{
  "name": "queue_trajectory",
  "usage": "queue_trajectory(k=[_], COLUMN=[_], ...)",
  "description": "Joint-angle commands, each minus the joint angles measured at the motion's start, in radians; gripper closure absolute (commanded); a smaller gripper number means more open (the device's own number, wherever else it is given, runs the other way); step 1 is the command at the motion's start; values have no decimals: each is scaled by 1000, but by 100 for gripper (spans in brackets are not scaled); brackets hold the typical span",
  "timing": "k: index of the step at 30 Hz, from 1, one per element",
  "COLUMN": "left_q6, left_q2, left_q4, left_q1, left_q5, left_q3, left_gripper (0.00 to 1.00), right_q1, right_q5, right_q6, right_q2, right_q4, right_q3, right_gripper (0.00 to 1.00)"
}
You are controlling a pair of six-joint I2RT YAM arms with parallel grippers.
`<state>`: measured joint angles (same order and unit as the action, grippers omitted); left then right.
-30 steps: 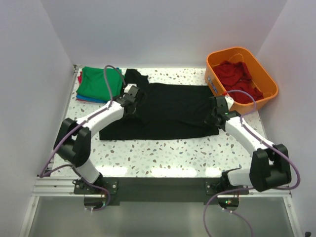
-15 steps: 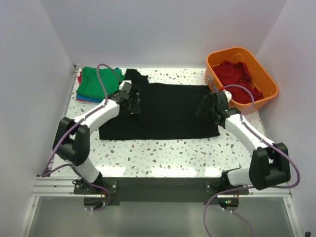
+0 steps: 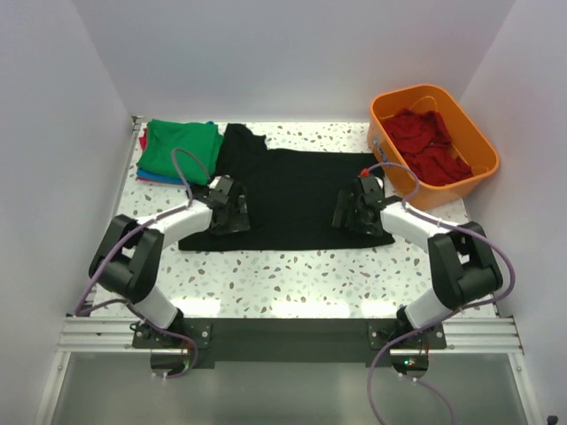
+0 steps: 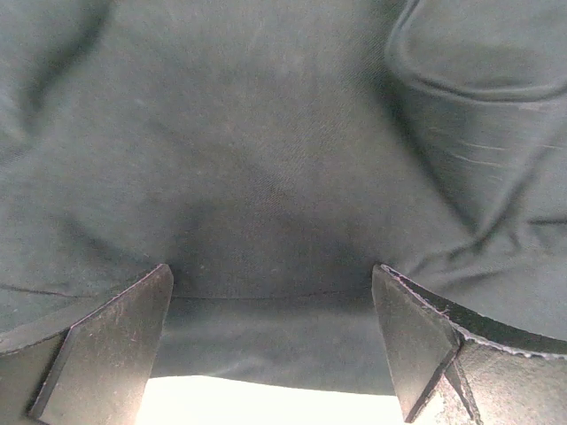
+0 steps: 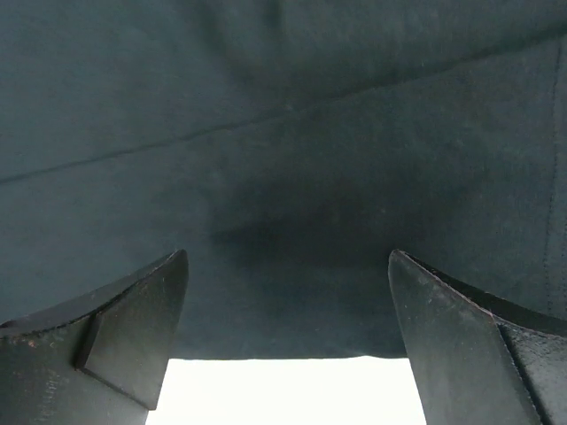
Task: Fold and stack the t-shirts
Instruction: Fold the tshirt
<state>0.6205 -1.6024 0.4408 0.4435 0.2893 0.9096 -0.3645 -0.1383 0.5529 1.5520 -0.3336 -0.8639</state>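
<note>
My left claw and right claw both stand wide, holding nothing. Their matte dark fingers hang low over the black t-shirt, soft fine-weave cloth spread flat in a rough rectangle on the speckled desk. A folded green t-shirt tops the far-left pile; red t-shirts lie crumpled in the glossy orange tub.

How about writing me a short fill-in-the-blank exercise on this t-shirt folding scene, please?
1. The t-shirt spread flat between the two arms is ____.
2. The orange tub holds crumpled ____ cloth.
3. The top shirt of the folded stack at the far left is ____.
4. The left gripper and right gripper both have their jaws ____ above the spread shirt.

Missing words: black; red; green; open.
</note>
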Motion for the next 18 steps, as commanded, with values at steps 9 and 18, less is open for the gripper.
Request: queue_trajectory(k=[9,18], left_q6=[269,533], left_q2=[76,312], left_q4=[97,343], left_q1=[18,213], left_q5=[-199,-209], left_q3=[-261,-379], left_gripper=[0,0], right_q1=[2,2], right_q5=[29,26], right_q6=[53,150], right_q2=[-142,-412], right_q4=[-45,-268], right_q3=[216,350], right_gripper=[1,1])
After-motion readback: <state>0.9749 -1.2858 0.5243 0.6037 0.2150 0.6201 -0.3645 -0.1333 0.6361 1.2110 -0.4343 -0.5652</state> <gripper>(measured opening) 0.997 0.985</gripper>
